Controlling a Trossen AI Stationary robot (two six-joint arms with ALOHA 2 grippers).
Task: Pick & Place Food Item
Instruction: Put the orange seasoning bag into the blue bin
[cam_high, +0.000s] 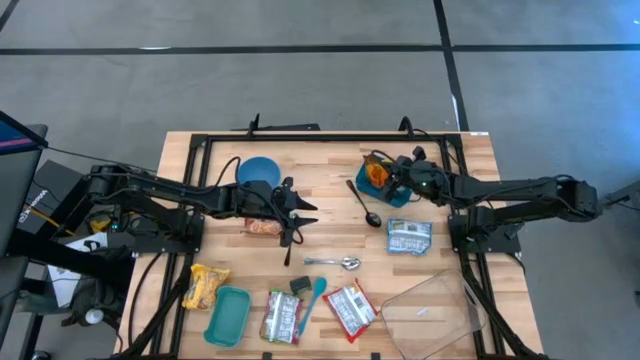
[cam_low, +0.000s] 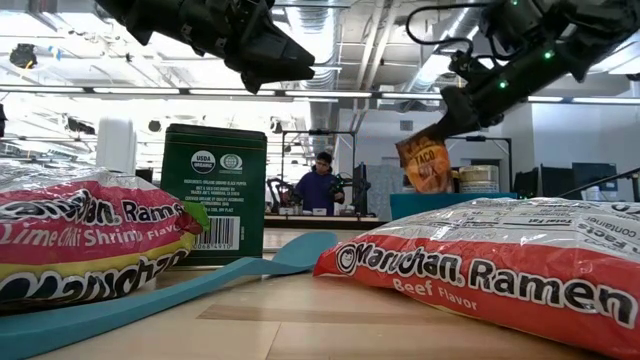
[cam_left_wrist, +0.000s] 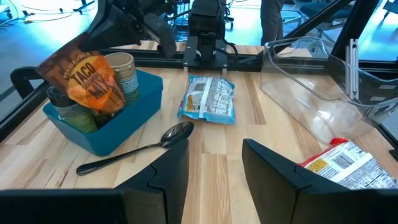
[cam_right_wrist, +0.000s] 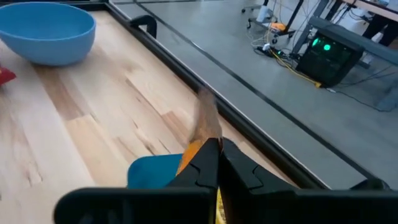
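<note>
An orange taco seasoning packet (cam_left_wrist: 90, 81) hangs over a blue bin (cam_left_wrist: 134, 115) that holds jars, at the table's far right. My right gripper (cam_low: 448, 112) is shut on the packet (cam_low: 425, 160); in the high view the gripper (cam_high: 388, 178) stands above the bin (cam_high: 398, 198). My left gripper (cam_left_wrist: 214, 180) waits open near the table's middle (cam_high: 303, 213), raised, with nothing between its fingers. My right gripper pinches the packet's top edge (cam_low: 418, 140) between its two shut fingers (cam_right_wrist: 214, 155). The fingers slant down at it from the table's right side. The packet hangs below them, upright and slightly tilted, over the bin; whether its lower end touches the jars I cannot tell.
A black spoon (cam_high: 363, 203) and a blue-white packet (cam_high: 408, 236) lie beside the bin. A blue bowl (cam_high: 258, 170) stands far left of centre. A clear container (cam_high: 435, 310), ramen packets (cam_high: 350, 308), a silver spoon (cam_high: 335, 262) and a teal tub (cam_high: 228, 315) lie near the front edge.
</note>
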